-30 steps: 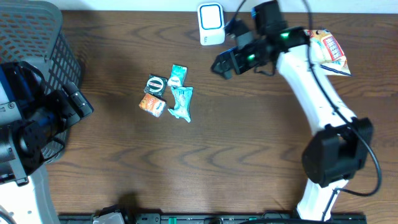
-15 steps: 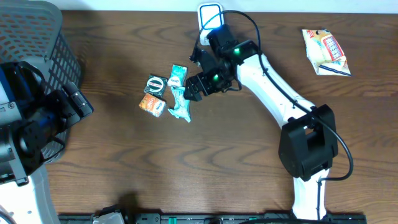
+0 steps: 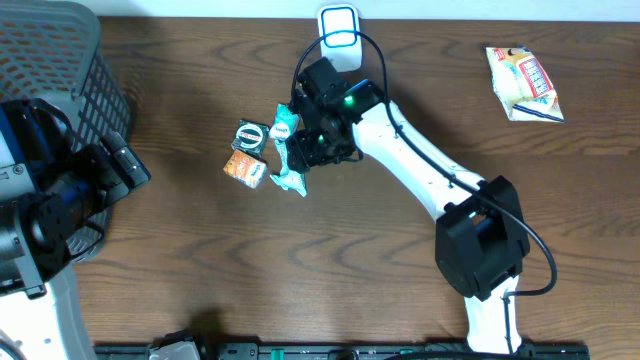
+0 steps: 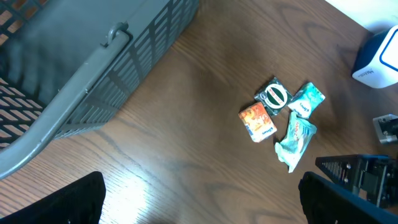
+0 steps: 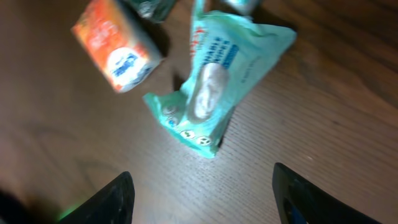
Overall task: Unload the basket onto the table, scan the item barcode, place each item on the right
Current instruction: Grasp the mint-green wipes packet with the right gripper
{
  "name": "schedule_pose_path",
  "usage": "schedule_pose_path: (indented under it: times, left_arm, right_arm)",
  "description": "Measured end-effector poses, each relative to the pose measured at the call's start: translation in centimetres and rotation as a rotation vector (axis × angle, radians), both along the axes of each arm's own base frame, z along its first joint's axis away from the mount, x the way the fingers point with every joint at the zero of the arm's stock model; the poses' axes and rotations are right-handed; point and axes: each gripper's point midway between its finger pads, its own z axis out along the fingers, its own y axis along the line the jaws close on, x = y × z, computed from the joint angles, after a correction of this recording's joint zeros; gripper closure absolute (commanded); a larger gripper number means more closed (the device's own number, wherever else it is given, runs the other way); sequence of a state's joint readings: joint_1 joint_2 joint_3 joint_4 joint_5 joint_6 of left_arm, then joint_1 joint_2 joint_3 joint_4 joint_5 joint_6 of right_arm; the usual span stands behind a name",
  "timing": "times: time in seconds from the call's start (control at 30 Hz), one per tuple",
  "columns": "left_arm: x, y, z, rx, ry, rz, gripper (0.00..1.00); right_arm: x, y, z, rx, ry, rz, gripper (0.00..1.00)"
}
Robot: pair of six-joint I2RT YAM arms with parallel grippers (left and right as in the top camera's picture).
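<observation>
A teal wipes packet lies mid-table in a small cluster with a smaller teal packet, a round dark-green item and an orange packet. My right gripper hovers close by the wipes packet. In the right wrist view the wipes packet and the orange packet lie just ahead of that open gripper, with only bare wood between its fingers. The white and blue scanner stands at the back edge. My left gripper is open over bare table at the left.
A grey mesh basket fills the far left corner, beside the left arm. A red and white snack bag lies at the back right. The right arm's base stands at the front right.
The right arm swung from beside the scanner leftward and down over the item cluster, and its fingers came somewhat closer together. The left arm has not moved.
</observation>
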State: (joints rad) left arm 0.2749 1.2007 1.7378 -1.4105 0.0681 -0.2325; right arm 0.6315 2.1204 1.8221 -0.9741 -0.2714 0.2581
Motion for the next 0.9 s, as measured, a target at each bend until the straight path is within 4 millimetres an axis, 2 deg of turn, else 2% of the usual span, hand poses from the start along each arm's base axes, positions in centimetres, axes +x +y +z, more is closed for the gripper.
schedule_pose_path:
  times: [0.17, 0.43, 0.67, 0.77, 0.9]
  left_arm:
    - [0.0, 0.0, 0.0, 0.000, 0.000, 0.000, 0.02]
    - [0.0, 0.0, 0.0, 0.000, 0.000, 0.000, 0.02]
    - [0.0, 0.0, 0.0, 0.000, 0.000, 0.000, 0.02]
    - [0.0, 0.0, 0.0, 0.000, 0.000, 0.000, 0.02]
    - [0.0, 0.0, 0.0, 0.000, 0.000, 0.000, 0.02]
  right_arm:
    - [0.3, 0.2, -0.3, -0.067, -0.044, -0.093, 0.32]
    - [-0.2, 2.3, 0.0, -0.068, -0.100, -0.102, 0.53]
    - [0.3, 2.5, 0.0, -0.067, -0.119, -0.151, 0.62]
    - [0.8, 2.8, -0.5, -0.065, -0.128, -0.173, 0.66]
    - [0.6, 3.6, -2.6, -0.085, -0.112, -0.169, 0.68]
